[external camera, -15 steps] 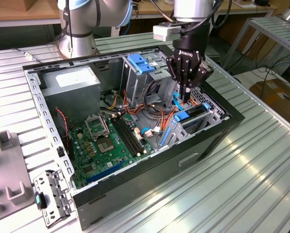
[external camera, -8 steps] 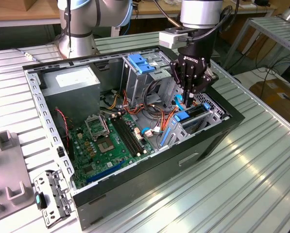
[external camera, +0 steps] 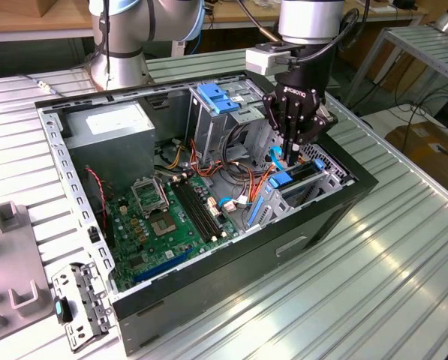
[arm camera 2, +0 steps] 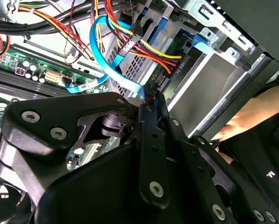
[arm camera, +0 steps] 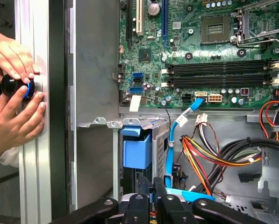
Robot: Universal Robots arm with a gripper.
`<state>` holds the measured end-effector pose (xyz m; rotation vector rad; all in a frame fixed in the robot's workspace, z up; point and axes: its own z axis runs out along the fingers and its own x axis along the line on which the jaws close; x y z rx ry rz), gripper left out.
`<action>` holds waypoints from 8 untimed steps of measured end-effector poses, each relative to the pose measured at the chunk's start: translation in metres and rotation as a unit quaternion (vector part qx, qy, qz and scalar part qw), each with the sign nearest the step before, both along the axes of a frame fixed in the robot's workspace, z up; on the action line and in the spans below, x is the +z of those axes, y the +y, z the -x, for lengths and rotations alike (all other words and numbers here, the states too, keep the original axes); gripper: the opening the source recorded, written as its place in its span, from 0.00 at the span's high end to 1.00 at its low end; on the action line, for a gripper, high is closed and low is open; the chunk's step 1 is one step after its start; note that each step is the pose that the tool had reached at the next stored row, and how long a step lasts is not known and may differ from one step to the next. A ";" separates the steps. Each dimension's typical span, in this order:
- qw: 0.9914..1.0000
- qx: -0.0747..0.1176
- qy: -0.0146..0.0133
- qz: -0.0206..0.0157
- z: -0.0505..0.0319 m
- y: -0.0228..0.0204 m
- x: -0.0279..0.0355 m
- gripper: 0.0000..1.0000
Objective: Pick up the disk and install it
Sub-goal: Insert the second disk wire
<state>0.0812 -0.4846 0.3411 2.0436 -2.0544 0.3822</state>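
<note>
**Disk Going Down Into Its Slot**

The gripper (external camera: 293, 154) hung right over the drive cage (external camera: 325, 176) in the open computer case (external camera: 231, 262). The disk (external camera: 293, 178) sat straight below it, standing on its edge with its long side going down into the slot. The fingers looked pinched together at the blue cable. The first wrist view showed a person's hands (arm camera: 15, 88) on a button (arm camera: 13, 85) outside the case.

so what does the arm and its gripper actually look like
The arm is silver-grey with light blue joint caps and a black cable running down it. The gripper is matte black, with white lettering on its body, linked fingers joined by silver screws, and a pale grey wrist block above.
</note>
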 end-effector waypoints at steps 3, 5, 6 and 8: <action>1.000 0.000 0.000 0.000 0.0000 0.0000 0.0000 0.84; 1.000 0.000 0.000 -0.001 0.0000 0.0000 0.0000 0.84; 1.000 0.000 0.000 -0.002 0.0000 0.0000 0.0000 0.84; 1.000 0.000 0.000 -0.006 0.0000 0.0000 0.0000 0.84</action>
